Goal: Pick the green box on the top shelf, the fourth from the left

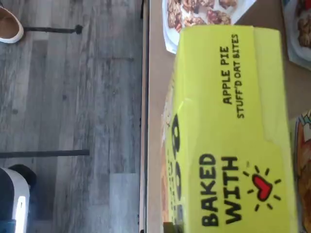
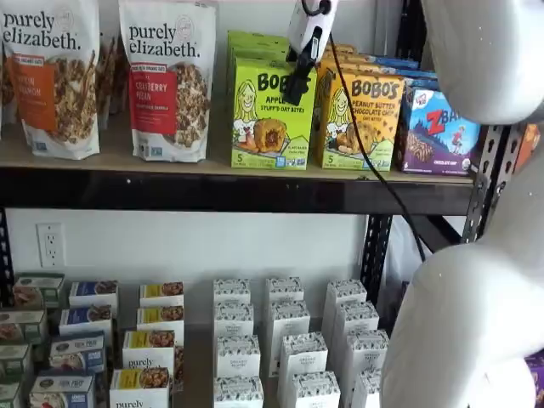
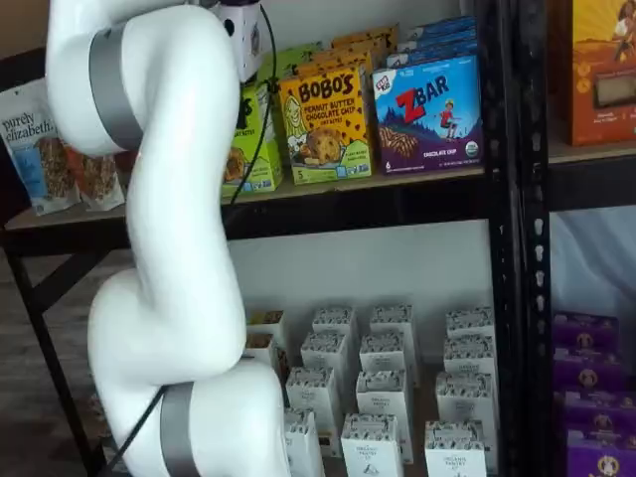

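Note:
The green box [image 2: 270, 119] stands upright at the front of the top shelf [image 2: 127, 160], with more lime-green cartons behind it. My gripper [image 2: 296, 92] hangs from above at the box's upper right corner; one black finger [image 2: 299, 78] lies against its front face, and I see no gap or second finger. The right of the wrist view is mostly filled by the green box's [image 1: 228, 126] top panel, printed "APPLE PIE", close below. In a shelf view the arm hides most of the green box [image 3: 262, 149], and only the gripper's white body shows.
Two granola bags [image 2: 170, 81] stand left of the green box; a yellow-orange Bobo's carton [image 2: 361, 119] touches its right side, then a blue ZBar box [image 2: 440, 132]. White cartons [image 2: 280, 348] fill the lower shelf. The white arm [image 2: 476, 297] covers the right of a shelf view.

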You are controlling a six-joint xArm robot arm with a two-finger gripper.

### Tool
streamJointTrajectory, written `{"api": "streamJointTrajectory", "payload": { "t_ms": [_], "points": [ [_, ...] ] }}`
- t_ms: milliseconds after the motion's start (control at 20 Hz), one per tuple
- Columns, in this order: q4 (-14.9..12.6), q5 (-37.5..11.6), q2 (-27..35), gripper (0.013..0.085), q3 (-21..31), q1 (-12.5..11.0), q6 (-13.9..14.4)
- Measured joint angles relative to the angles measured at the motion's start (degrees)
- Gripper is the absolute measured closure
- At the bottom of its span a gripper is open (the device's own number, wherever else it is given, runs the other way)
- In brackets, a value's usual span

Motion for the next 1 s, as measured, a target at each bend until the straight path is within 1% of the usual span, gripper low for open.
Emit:
{"api": "streamJointTrajectory", "payload": {
  "t_ms": [50,100,150,200,250,350,1000],
  "points": [
    [0.1,0.0,0.0,0.053,0.0,0.0,0.0],
    [0.2,0.0,0.0,0.057,0.0,0.0,0.0],
    [0.2,0.1,0.0,0.057,0.0,-0.1,0.0],
    [0.3,0.1,0.0,0.061,0.0,-0.1,0.0],
    [0.3,0.2,0.0,0.061,0.0,-0.1,0.0],
    [0.5,0.2,0.0,0.069,-0.1,-0.1,0.0],
    [0.1,1.9,0.2,0.069,-1.1,0.3,0.5]
  ]
}}
